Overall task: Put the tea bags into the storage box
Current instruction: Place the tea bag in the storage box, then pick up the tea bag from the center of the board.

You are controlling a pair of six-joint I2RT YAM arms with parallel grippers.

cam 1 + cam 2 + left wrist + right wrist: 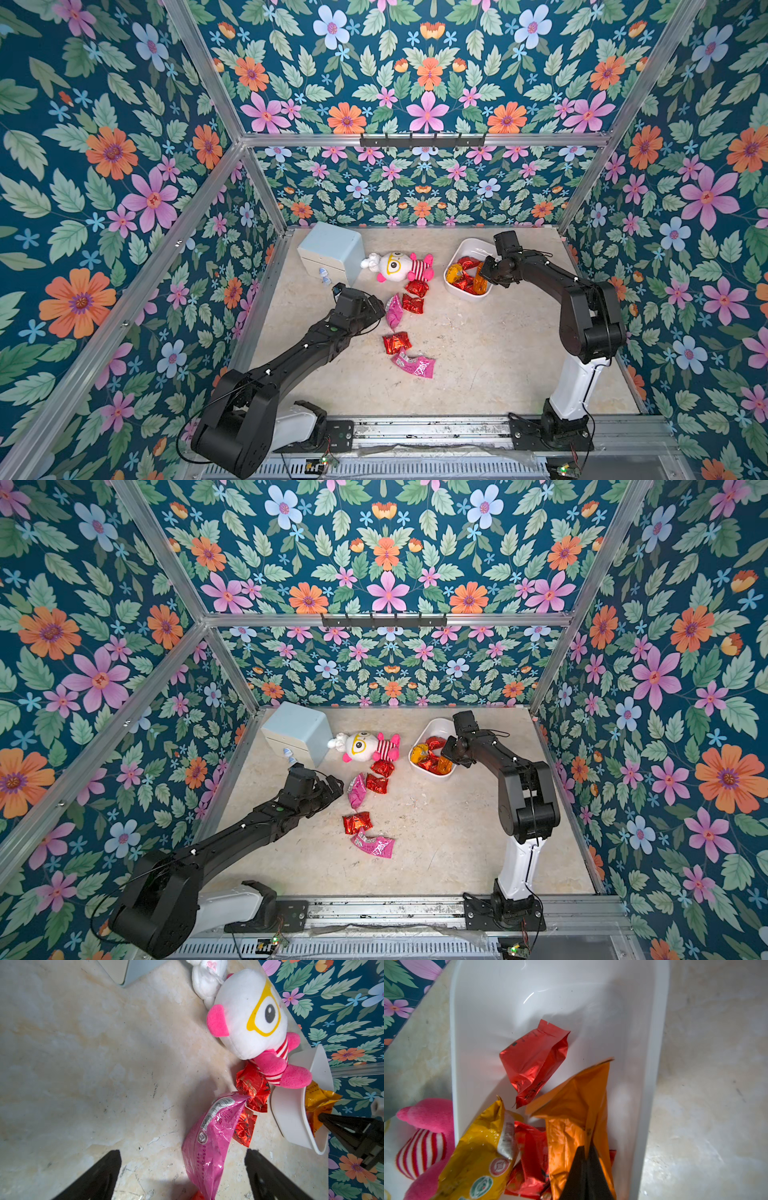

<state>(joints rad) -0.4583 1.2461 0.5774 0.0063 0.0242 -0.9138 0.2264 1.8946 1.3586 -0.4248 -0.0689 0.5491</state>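
orange sachet (577, 1105) pinched in my right gripper (586, 1149), hanging over white box (652, 1064); left gripper (182, 1152) wide, straddling pink sachet (207, 1136).

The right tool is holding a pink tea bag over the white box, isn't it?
Not quite. The right tool is holding an orange tea bag, not a pink one, over the white box. The right wrist view shows it best.
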